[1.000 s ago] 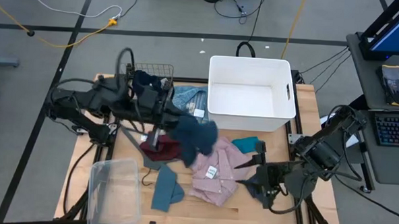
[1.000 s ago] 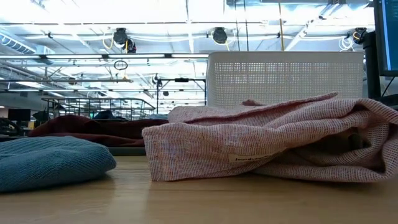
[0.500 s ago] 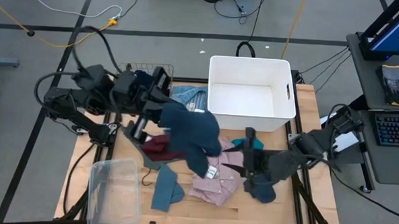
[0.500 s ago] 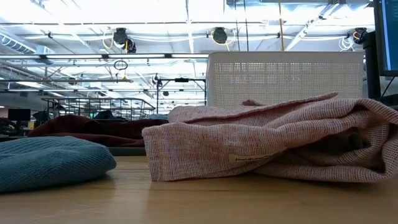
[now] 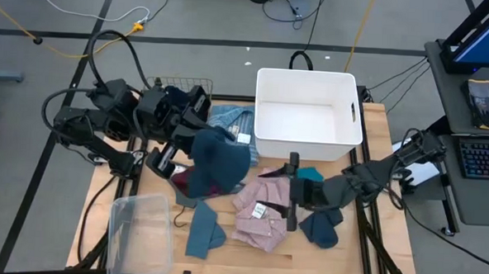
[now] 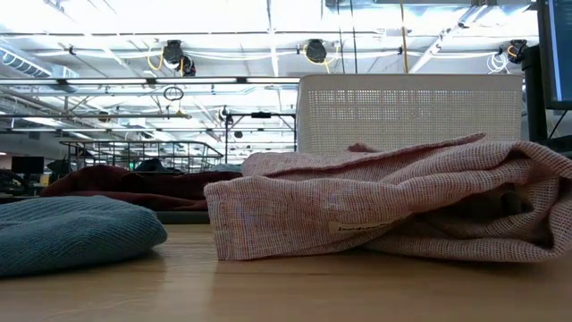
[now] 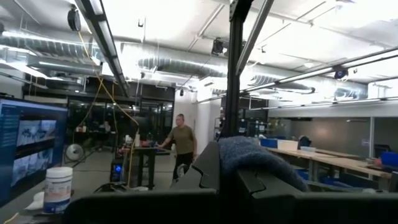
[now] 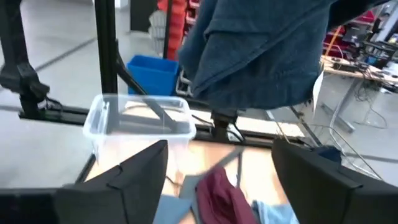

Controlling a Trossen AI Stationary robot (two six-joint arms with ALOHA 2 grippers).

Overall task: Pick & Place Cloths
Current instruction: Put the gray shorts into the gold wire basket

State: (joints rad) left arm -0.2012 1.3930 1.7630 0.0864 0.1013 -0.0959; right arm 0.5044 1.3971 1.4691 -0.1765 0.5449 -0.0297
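Left gripper [image 5: 196, 145]: you see it clamped on the navy cloth [image 5: 219, 161], lifted over the table [image 5: 363, 258]; fingertips buried in fabric.
Right gripper [image 5: 292, 193]: fingers spread wide over the pink shirt [image 5: 262, 210], empty.
Shirt tag [image 6: 357, 227]: writing unreadable.
Maroon cloth [image 5: 203, 185]: mostly covered.

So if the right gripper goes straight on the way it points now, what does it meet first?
Probably the dark blue cloth hanging from the left gripper. The open right gripper points at it over the pink shirt; the clear plastic bin sits off-line, though depth is uncertain.

Grey floor [image 5: 208, 20], bright, perhaps fluorescent, ceiling lights [image 6: 134, 18]
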